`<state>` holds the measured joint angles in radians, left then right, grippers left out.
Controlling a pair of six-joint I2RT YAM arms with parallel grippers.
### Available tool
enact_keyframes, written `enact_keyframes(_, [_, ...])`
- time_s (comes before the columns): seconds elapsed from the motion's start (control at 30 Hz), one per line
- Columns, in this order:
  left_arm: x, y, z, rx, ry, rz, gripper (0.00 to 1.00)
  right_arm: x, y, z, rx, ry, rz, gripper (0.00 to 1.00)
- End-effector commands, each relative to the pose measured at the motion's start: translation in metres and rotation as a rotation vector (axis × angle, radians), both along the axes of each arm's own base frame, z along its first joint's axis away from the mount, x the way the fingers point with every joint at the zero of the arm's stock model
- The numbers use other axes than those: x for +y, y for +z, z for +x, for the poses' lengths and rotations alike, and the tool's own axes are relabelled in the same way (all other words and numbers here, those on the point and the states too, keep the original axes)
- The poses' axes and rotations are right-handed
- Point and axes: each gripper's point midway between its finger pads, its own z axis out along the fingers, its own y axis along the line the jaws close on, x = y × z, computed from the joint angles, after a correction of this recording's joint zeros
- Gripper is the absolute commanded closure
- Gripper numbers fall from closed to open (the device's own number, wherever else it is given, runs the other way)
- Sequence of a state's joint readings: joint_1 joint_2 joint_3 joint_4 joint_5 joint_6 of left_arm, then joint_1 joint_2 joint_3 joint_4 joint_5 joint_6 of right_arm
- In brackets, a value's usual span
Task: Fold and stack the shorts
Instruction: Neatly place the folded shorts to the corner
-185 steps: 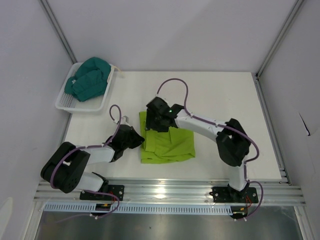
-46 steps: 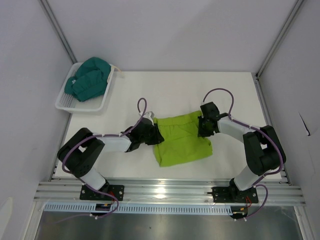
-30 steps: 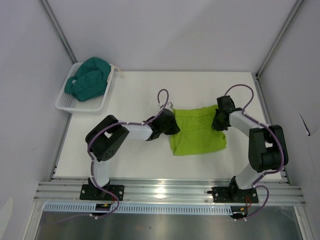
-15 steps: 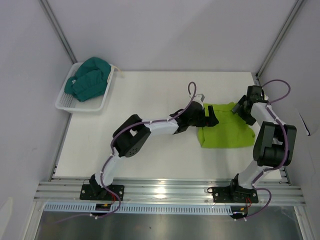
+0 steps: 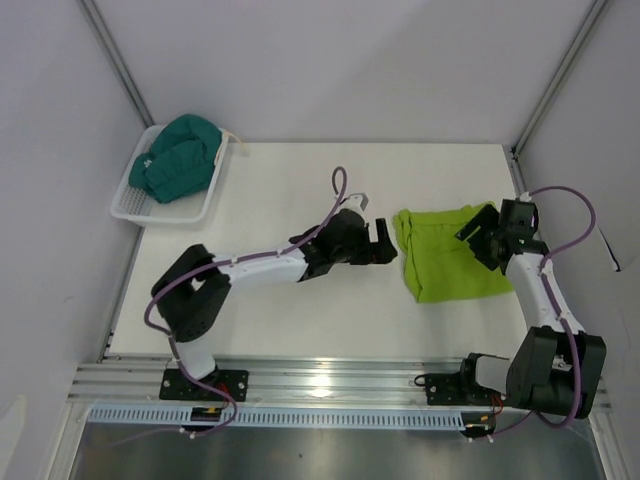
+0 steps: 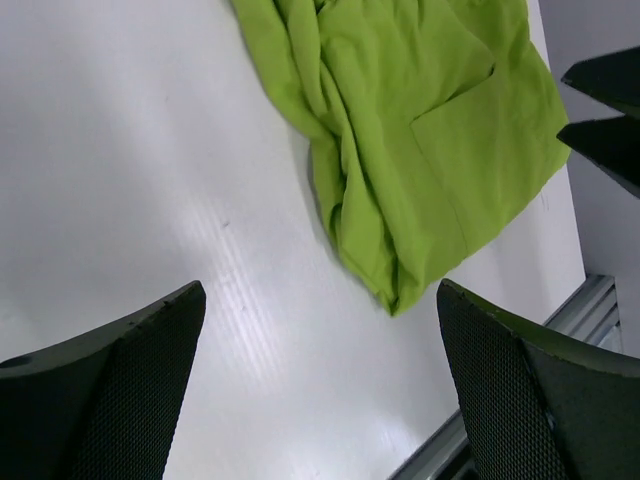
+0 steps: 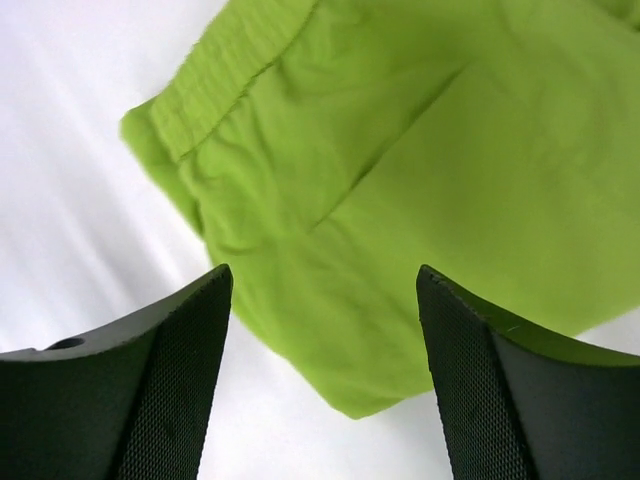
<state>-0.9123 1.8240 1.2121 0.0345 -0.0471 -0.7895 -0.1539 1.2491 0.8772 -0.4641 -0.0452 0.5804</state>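
Shifted right: lime shorts (image 5: 450, 255), long axis left-right; left fingers (image 6: 110, 390), right fingers (image 7: 150, 380) spread.

left gripper (image 5: 383, 243) reaches far rightward, jaws spread wide; right gripper (image 5: 478, 232) likewise spread, seemingly hovering.

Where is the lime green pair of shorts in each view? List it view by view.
Top external: lime green shorts on the right of the white table.
Left wrist: the shorts lie top centre to right.
Right wrist: the shorts fill the upper right.
Shared landmark: the white table beneath them.
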Motion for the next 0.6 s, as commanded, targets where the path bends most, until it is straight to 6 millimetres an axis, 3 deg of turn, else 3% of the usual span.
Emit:
enact_keyframes(0.0, [0.032,0.013,-0.008,-0.066,0.026,0.044,0.01,0.025,0.030,0.026,-0.195,0.086,0.097,0.25])
enact_keyframes(0.03, [0.038,0.027,-0.009,-0.092,0.033,0.029,0.01,0.030,0.025,0.032,-0.183,0.120,0.110,0.25])
enact_keyframes(0.07, [0.050,0.013,-0.017,-0.076,0.033,0.061,0.01,0.034,0.025,0.038,-0.185,0.155,0.111,0.26])
enact_keyframes(0.1, [0.055,0.014,-0.019,-0.088,0.032,0.067,0.01,0.042,0.026,0.044,-0.187,0.202,0.115,0.26])
enact_keyframes(0.13, [0.061,0.029,-0.021,-0.116,0.042,0.047,0.01,0.049,0.024,0.057,-0.190,0.274,0.109,0.27])
enact_keyframes(0.17, [0.073,0.013,-0.029,-0.104,0.040,0.081,0.01,0.053,0.022,0.064,-0.190,0.306,0.094,0.27])
enact_keyframes(0.2, [0.079,0.015,-0.030,-0.111,0.047,0.086,0.01,0.064,0.021,0.069,-0.184,0.349,0.073,0.23])
enact_keyframes(0.23, [0.084,0.017,-0.031,-0.119,0.060,0.089,0.01,0.062,0.030,0.085,-0.206,0.346,0.008,0.20])
enact_keyframes(0.27, [0.100,0.015,-0.035,-0.116,0.086,0.122,0.01,0.063,0.018,0.093,-0.177,0.377,-0.055,0.17])
enact_keyframes(0.3, [0.107,0.011,-0.039,-0.114,0.090,0.134,0.01,0.081,0.015,0.097,-0.162,0.422,-0.094,0.14])
enact_keyframes(0.33, [0.114,0.007,-0.043,-0.111,0.091,0.144,0.01,0.079,0.027,0.113,-0.184,0.408,-0.158,0.14])
enact_keyframes(0.37, [0.117,0.016,-0.046,-0.124,0.092,0.128,0.01,0.083,0.011,0.121,-0.145,0.430,-0.196,0.14])
enact_keyframes(0.5, [0.142,0.014,-0.058,-0.139,0.107,0.164,0.01,0.098,0.000,0.148,-0.112,0.474,-0.374,0.18])
enact_keyframes(0.57, [0.152,0.025,-0.060,-0.168,0.123,0.159,0.01,0.101,-0.010,0.154,-0.110,0.535,-0.449,0.18])
